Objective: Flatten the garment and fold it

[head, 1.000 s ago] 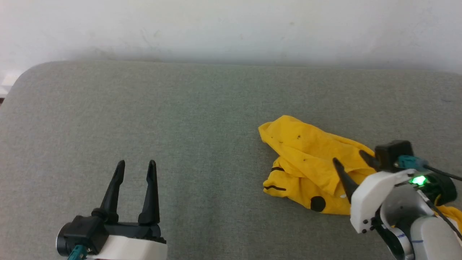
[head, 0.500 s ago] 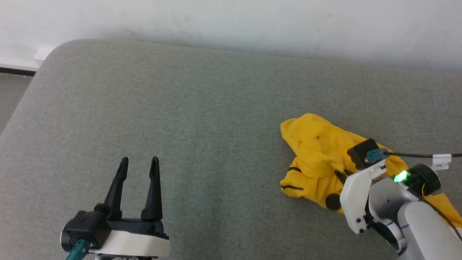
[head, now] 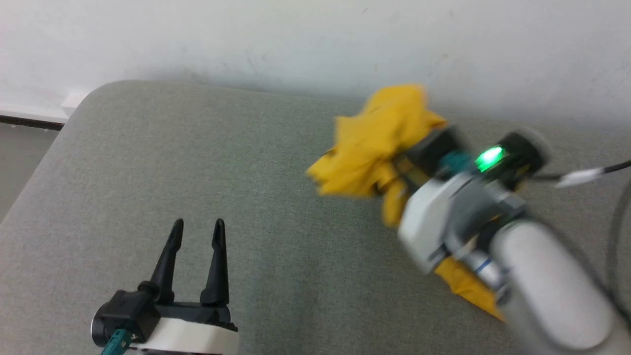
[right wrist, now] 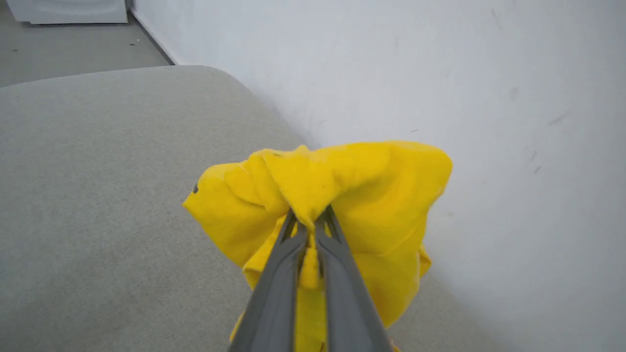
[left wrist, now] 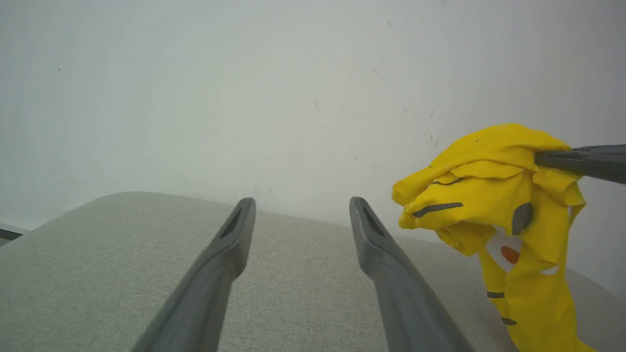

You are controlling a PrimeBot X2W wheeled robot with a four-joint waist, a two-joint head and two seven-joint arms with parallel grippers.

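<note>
The limp, light mustard-yellow fabric T-shirt [head: 374, 143] hangs bunched at upper centre of the head view, clamped in the right gripper [right wrist: 309, 222], while the left gripper [head: 197, 229], lower left, stands apart; a hem or shoulder probably gives a better hold.

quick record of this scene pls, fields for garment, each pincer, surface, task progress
garment: mustard-yellow T-shirt, bunched, hanging in the air from one pinched fold
right pincer: shut on the garment
left pincer: open, empty, over the surface, apart from the garment
surface: grey padded top against a pale wall
task progress: not yet flattened, not yet folded
</note>
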